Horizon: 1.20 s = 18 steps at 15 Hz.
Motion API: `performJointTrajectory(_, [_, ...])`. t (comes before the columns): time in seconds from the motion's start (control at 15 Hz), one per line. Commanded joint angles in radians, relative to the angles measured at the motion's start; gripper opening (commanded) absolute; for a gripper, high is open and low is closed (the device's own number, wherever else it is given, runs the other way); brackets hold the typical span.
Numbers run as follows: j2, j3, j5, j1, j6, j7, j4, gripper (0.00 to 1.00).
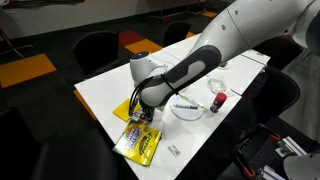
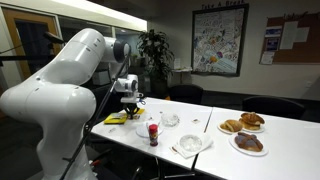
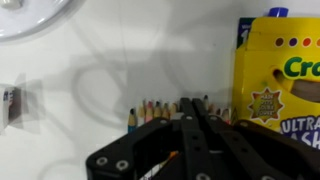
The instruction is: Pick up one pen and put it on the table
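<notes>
Currently, wrist view, read left to right, with the yellow crayon box (image 3: 285, 80) as the reference.

Far left of the box, at the frame edge: 1 small flat item (image 3: 9, 105), too blurred to name, lying on the table (image 3: 80, 60).

Up and left of the box, well apart from it: the rim of a white plate (image 3: 30, 12), cut off by the top edge.

Just left of the box: the pencil row (image 3: 150, 112). Coloured tips lie side by side, pointing up-frame, flat on the white top. The right end of the row lies just beside the box's left edge.

The gripper (image 3: 195, 108) enters from the bottom edge, left of the box, and covers the middle of the row. Its 2 fingers (image 3: 186, 125) are drawn together with only a thin seam between them. Whether 1 pencil is pinched in that seam cannot be told.

In an exterior view, the arm (image 1: 200, 60) reaches down from the upper right, and the gripper sits low over the table among the yellow packaging. Right of the box, well apart: a red bottle (image 1: 217, 101), upright, near the plate.

In an exterior view, farthest right of the box: 2 plates of food (image 2: 243, 133), near each other on a white top.
</notes>
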Motion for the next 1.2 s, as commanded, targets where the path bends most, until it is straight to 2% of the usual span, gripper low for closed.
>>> performJointTrajectory(0.0, [-0.02,-0.016,-0.023,-0.01,0.051,-0.004,-0.096,0.01])
performJointTrajectory(0.27, [-0.057,-0.045,-0.036,-0.03,0.042,-0.008,-0.121,0.01])
performJointTrajectory(0.67, [-0.065,-0.002,0.015,-0.102,0.01,-0.074,-0.128,0.01])
performJointTrajectory(1.13, [-0.073,0.022,0.006,-0.086,0.007,-0.083,-0.14,0.01])
